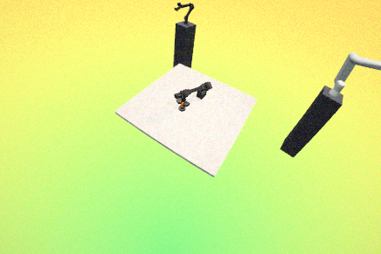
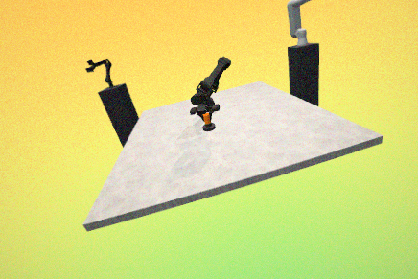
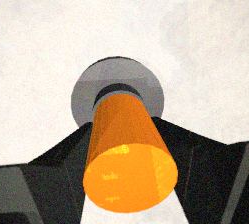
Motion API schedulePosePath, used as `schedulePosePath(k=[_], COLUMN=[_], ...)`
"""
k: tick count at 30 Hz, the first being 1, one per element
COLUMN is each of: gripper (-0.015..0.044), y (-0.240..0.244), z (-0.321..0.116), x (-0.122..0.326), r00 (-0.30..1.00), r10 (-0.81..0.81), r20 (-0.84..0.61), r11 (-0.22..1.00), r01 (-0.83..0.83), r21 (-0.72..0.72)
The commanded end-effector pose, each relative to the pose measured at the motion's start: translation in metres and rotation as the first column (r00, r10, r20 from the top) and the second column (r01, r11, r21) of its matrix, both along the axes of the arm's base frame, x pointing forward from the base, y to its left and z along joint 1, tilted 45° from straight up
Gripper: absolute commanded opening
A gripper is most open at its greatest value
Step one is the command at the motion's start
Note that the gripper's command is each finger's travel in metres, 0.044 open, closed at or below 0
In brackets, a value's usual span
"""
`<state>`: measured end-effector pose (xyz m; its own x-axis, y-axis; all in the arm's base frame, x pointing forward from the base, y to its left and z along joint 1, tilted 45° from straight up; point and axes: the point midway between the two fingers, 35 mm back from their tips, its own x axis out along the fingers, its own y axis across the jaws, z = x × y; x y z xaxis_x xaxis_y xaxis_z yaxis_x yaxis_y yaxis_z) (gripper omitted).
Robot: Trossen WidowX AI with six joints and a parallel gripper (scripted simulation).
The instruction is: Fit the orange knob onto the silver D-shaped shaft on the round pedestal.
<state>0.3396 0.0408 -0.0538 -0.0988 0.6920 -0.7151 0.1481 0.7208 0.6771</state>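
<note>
The orange knob (image 1: 183, 105) (image 2: 207, 119) (image 3: 127, 175) stands upright, with its top facing the wrist camera. My gripper (image 2: 206, 117) (image 3: 122, 125) is shut on the knob, one finger on each side. The grey round pedestal (image 1: 182, 109) (image 2: 209, 127) (image 3: 82, 95) sits on the table directly beneath the knob. In the wrist view a dark band shows around the knob's lower end, over the pedestal. The silver shaft and the knob's hole are hidden, and I cannot tell whether the knob's bottom touches the pedestal.
The pale square table (image 1: 210, 136) (image 2: 268, 135) carries the pedestal. A small black arm on a dark column (image 1: 183, 44) (image 2: 120, 111) and a grey arm on another dark column (image 1: 312, 123) (image 2: 304, 73) stand beyond the table's edges.
</note>
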Motion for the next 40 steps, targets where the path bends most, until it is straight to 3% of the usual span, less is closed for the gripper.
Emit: schedulePosePath(k=[1, 15, 23, 29, 40], gripper=[0.0079, 0.0440, 0.0440, 0.0440, 0.0440], y=[0.000, 0.000, -0.002, -0.065, -0.070], z=[0.000, 0.000, 0.002, 0.065, 0.064], x=[0.000, 0.000, 0.001, 0.010, 0.014], r00=[1.000, 1.000, 1.000, 1.000, 1.000], r10=[-0.003, -0.003, -0.003, -0.002, -0.002], r20=[-0.002, -0.002, -0.002, 0.000, 0.000], r11=[1.000, 1.000, 1.000, 1.000, 1.000], r01=[0.003, 0.003, 0.003, 0.002, 0.002], r21=[-0.001, -0.001, -0.001, -0.005, -0.005])
